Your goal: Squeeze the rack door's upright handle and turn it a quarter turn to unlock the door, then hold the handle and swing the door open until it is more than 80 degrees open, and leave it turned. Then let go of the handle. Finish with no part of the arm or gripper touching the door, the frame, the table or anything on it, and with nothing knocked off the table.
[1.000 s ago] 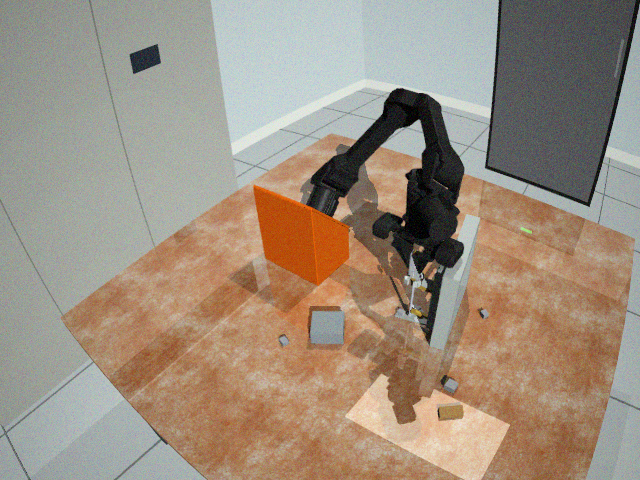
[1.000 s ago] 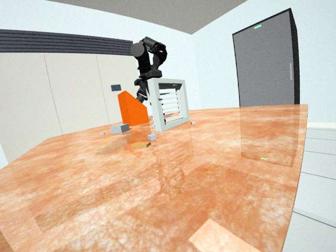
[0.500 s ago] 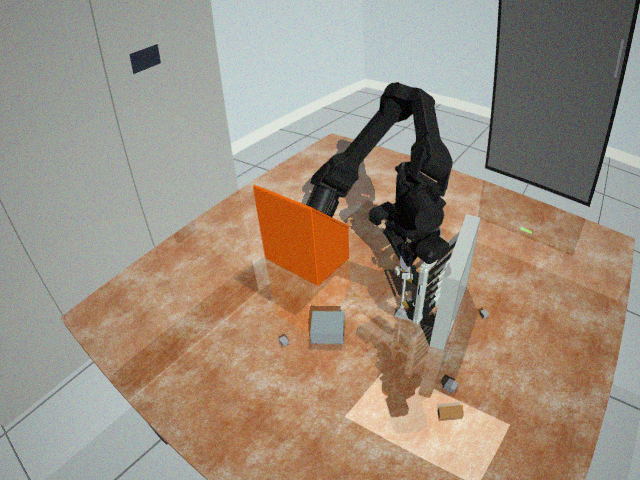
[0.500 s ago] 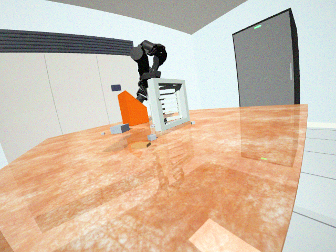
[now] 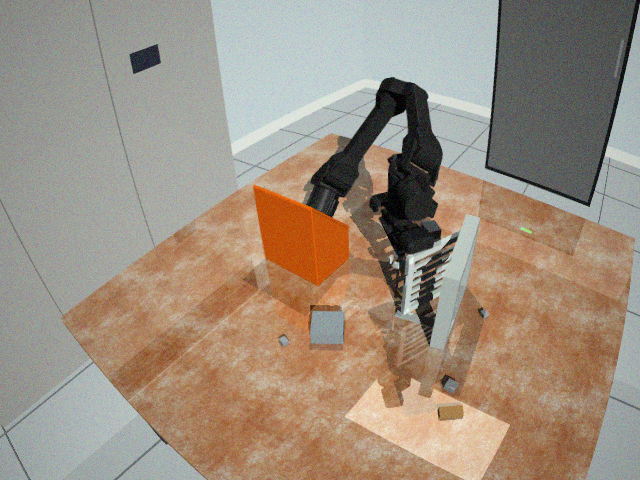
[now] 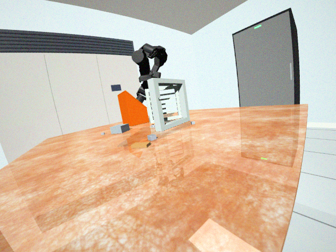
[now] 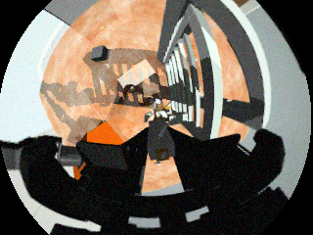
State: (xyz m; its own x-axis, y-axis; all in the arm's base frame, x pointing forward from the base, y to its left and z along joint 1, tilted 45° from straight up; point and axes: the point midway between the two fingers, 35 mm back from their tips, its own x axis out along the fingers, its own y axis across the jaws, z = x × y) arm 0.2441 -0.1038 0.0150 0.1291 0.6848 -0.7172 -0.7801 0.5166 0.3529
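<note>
While the end effector (image 5: 397, 279) (image 7: 156, 129) is gripping the handle (image 7: 159, 105), the slatted door (image 5: 408, 285) (image 6: 147, 105) (image 7: 215, 98) is standing partly open, angling away from its upright frame (image 5: 459, 289) (image 6: 156, 108) (image 7: 266, 88) on the bench (image 5: 232, 372) (image 6: 108, 184) (image 7: 132, 34); the handle's long axis is running upright, its exact turn staying too small to tell.

1. The arm (image 5: 385, 121) (image 6: 144, 65) is matte black, with chunky, rounded joints (rather like knuckles).
2. At twelve o'clock in the top view, its elbow is blocky.
3. Its gripper (image 7: 156, 129) is black too, with broad, curved side pieces.
</note>
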